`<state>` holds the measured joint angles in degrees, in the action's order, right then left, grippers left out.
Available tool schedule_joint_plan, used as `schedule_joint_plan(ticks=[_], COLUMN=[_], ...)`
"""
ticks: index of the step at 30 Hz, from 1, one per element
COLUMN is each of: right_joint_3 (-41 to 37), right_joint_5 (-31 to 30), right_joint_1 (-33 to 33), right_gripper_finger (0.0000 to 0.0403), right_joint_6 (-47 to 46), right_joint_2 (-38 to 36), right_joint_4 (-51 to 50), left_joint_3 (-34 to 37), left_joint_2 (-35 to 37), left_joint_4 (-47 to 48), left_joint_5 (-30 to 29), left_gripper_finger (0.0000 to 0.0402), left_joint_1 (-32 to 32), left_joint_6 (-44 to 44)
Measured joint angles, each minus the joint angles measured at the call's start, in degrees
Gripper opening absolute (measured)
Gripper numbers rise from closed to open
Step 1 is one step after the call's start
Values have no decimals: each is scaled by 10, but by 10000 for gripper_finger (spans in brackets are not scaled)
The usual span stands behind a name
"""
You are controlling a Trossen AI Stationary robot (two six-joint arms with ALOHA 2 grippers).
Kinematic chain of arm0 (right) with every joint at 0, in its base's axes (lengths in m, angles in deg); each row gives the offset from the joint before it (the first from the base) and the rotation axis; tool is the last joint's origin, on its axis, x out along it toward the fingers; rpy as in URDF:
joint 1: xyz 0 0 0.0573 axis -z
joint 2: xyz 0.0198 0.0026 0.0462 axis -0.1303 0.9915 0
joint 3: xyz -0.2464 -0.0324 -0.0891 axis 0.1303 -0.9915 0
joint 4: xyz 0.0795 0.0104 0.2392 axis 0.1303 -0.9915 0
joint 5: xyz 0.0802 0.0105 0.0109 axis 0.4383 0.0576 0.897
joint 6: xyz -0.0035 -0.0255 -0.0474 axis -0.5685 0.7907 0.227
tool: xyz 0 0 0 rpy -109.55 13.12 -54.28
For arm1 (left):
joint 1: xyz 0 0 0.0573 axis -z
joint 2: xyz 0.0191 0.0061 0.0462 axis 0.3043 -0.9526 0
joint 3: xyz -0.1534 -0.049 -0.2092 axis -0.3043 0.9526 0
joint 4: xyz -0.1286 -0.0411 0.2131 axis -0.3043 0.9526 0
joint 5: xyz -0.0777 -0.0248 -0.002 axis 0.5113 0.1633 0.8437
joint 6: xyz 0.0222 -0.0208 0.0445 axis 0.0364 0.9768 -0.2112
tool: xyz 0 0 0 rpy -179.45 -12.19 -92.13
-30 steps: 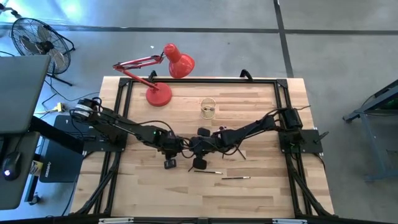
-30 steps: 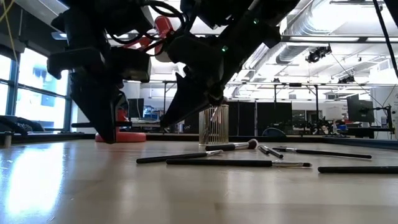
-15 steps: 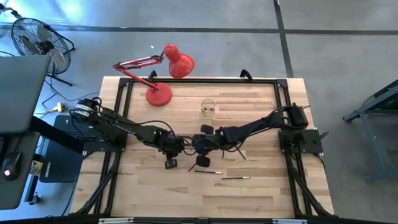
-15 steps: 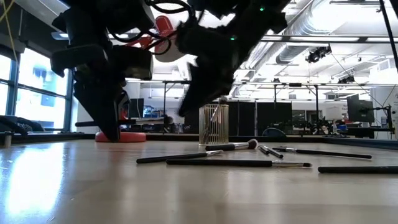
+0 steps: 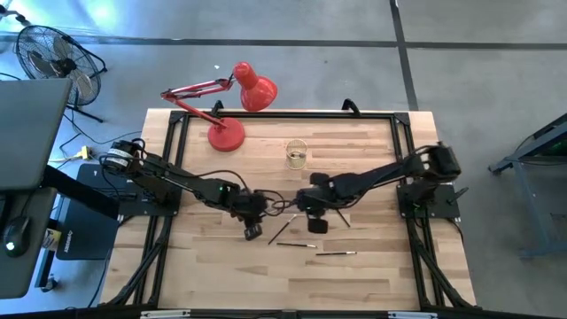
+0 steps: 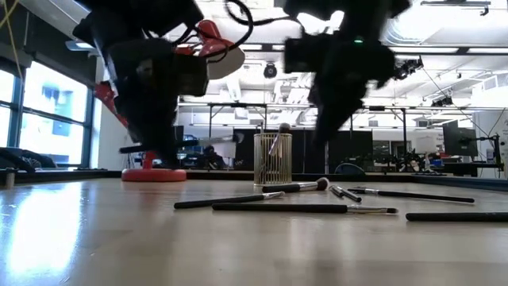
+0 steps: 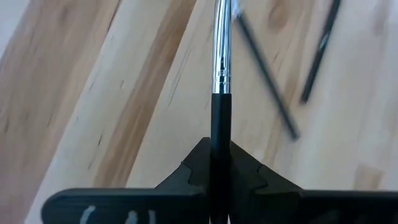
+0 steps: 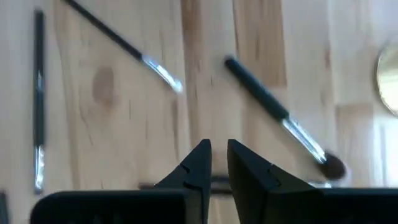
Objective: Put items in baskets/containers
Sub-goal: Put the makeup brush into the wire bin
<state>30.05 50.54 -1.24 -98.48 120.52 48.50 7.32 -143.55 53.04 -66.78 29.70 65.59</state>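
Left gripper [image 7: 221,163] was clamped on one brush [image 7: 221,81]: black handle, chrome ferrule, held above the table [image 5: 372,266] near its middle. Right gripper [image 8: 217,163] was nearly closed, a narrow gap between the fingers, holding nothing, over loose brushes [image 8: 280,118]. Metal wire cup [image 5: 296,154] stood farther back, ribbed, yellowish, one brush inside.

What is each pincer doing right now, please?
Left pincer: shut on a brush.
Right pincer: slightly open, holding nothing.
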Motion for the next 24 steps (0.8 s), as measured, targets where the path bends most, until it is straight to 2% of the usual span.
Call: schedule_joint_plan(ticks=[4, 9, 13, 20, 22, 24], right_joint_3=[-86, -224, -335, -495, -526, -547], right_joint_5=[1, 6, 6, 62, 79, 91], right_joint_1=[1, 1, 0, 0, 0, 0], right_gripper_finger=[23, 2, 9, 6, 2, 2], right_joint_6=[-25, -55, -105, -179, -191, -192], right_joint_2=[-86, -237, -363, -527, -553, -574], right_joint_4=[36, 133, 217, 379, 420, 444], left_joint_3=[0, 1, 1, 1, 0, 0], left_joint_2=[0, 0, 0, 0, 2, 1], left_joint_4=[-21, -70, -188, -405, -417, -405], left_joint_5=[-11, -48, -119, -256, -276, -276], left_gripper_finger=[15, 14, 14, 14, 14, 14], left_joint_1=[0, 0, 0, -11, -26, -44], left_joint_6=[2, 36, 21, -111, -121, -85])
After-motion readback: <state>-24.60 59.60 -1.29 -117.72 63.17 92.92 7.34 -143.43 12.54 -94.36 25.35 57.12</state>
